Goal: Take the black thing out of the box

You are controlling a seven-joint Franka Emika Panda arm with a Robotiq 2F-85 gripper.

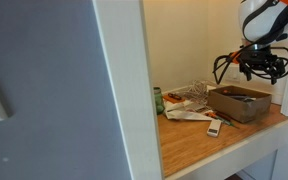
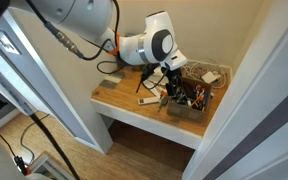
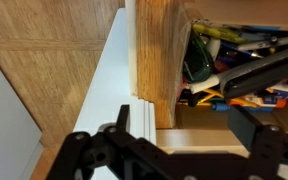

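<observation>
The Robotiq gripper hovers above the low brown cardboard box, jaws spread; in the wrist view it straddles 1 wall; the small blackish roundish lump appears to lie inside, just beside that wall, among coloured pens; identification is uncertain. Recommended: shift inward; centre both fingers over the lump; descend vertically, clear of the wall.

black thing: not discernible among box clutter
arm: cut by top edge
table: left part behind wall
</observation>
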